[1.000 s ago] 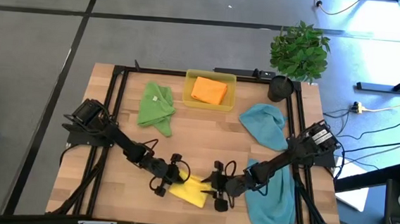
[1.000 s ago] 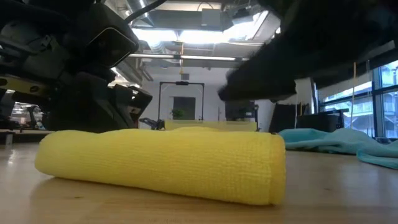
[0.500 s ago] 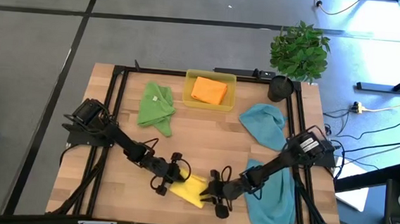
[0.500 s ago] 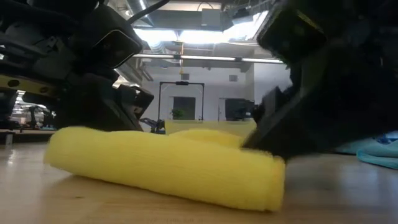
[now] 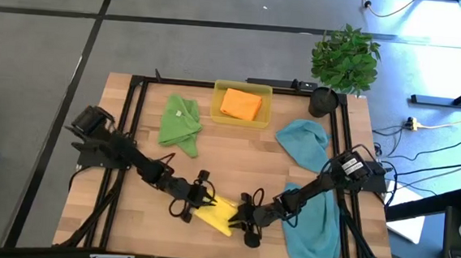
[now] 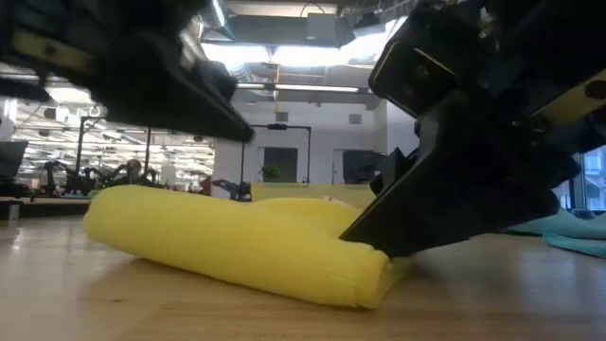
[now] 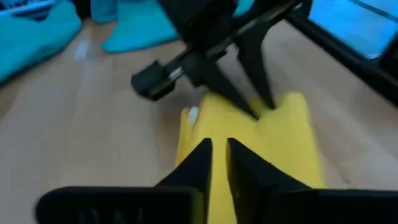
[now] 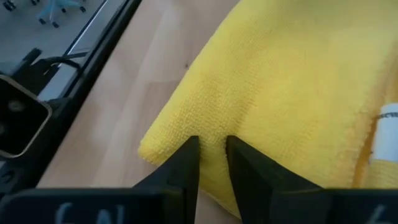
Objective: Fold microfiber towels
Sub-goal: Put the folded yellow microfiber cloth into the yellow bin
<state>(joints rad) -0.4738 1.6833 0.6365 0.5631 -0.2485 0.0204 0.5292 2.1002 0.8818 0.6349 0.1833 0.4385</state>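
Observation:
A folded yellow towel (image 5: 218,216) lies near the table's front edge, between my two grippers. My left gripper (image 7: 219,155) hovers just above the towel's left end, its fingers a narrow gap apart and holding nothing. My right gripper (image 8: 212,152) is shut on the towel's right end (image 6: 365,275). A green towel (image 5: 180,122) lies at the far left. An orange towel (image 5: 240,104) sits in a yellow tray (image 5: 218,114). Two teal towels (image 5: 304,142) (image 5: 314,232) lie on the right. My right gripper pinches the folded edge (image 8: 210,127) at the yellow towel's right end between its two fingers. The fingers slant down from the table's right. Several layers are bunched where the fingers meet them. The towel lies on the table, its right end pressed low.
A potted plant (image 5: 345,60) stands at the far right corner. A black frame (image 5: 133,122) runs along the table's sides. Bare wood shows in the table's middle and at the front left.
My right gripper has come down onto the yellow towel's right end and pushed it a little toward the table's left. My left gripper has risen off the towel's left end. The towel now looks shorter and more bunched.

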